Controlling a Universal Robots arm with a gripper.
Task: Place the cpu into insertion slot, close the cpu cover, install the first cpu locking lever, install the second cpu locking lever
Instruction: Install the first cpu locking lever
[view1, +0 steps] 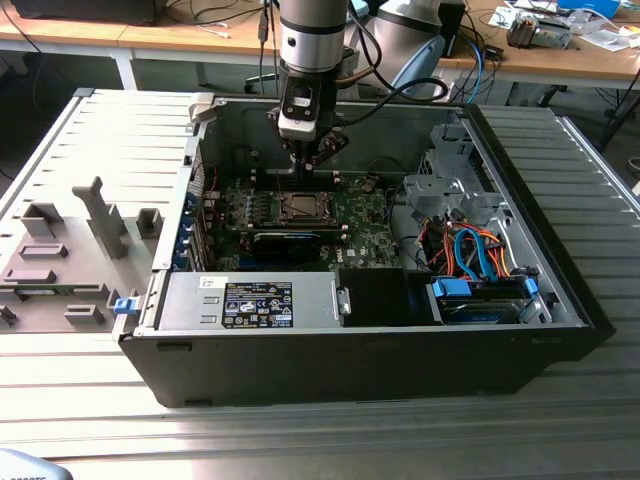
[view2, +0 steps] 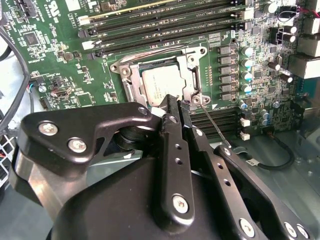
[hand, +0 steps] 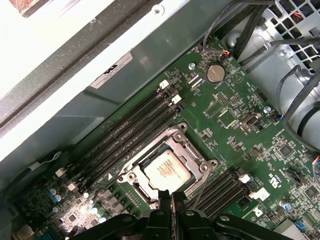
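The cpu (view2: 160, 86) lies flat in the insertion slot (view2: 121, 67) on the green motherboard, its silvery top showing through the window of the cpu cover (view2: 132, 87). The cover is folded down over it. My gripper (view2: 176, 102) hangs just above the socket's near edge, black fingers nearly shut, with a narrow gap between them. One thin wire lever (view2: 215, 125) sticks out slantwise beside the fingertips; another wire lever (view2: 150, 52) runs along the socket's far side. In the first wrist view the cpu (hand: 167, 170) sits right past my gripper (hand: 169, 196). The exterior view has my gripper (view1: 305, 168) over the cpu (view1: 298, 207).
Long black memory slots (view2: 165, 22) flank the socket. The open computer case's walls (view1: 330, 120) surround the board, with a power supply (view1: 250, 302) in front and a drive cage with orange and blue cables (view1: 470, 250) at the exterior view's right. A grey fixture plate (view1: 70, 250) lies outside.
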